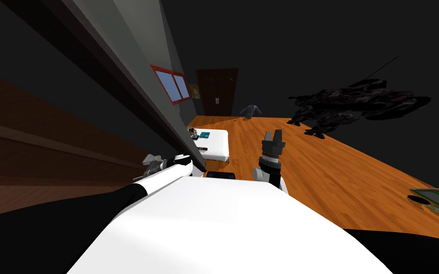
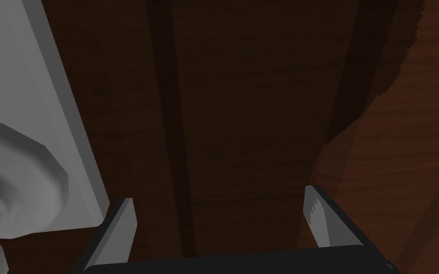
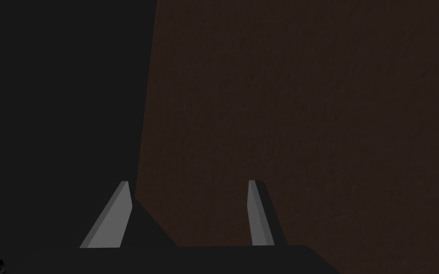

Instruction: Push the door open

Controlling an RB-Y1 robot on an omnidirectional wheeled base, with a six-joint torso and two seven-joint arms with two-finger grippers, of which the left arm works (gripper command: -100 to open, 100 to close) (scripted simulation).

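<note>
The dark brown wooden door (image 1: 33,142) stands close on my left, its panel grooves running past my left gripper (image 2: 219,197). That gripper is open and held right against the door face (image 2: 242,119), with nothing between the fingers. A grey handle plate with a round knob (image 2: 18,157) sits just beside one finger. In the head view my left gripper (image 1: 151,164) reaches out to the door beside the grey door edge (image 1: 166,109). My right gripper (image 1: 272,138) is raised in front of my chest, away from the door, and stands open (image 3: 190,183).
A white low table (image 1: 214,142) with a teal item lies just ahead past the door edge. Orange wooden floor (image 1: 347,176) spreads to the right. A red-framed window (image 1: 171,84), a second dark door (image 1: 217,92) and a black jagged shape (image 1: 356,104) stand farther off.
</note>
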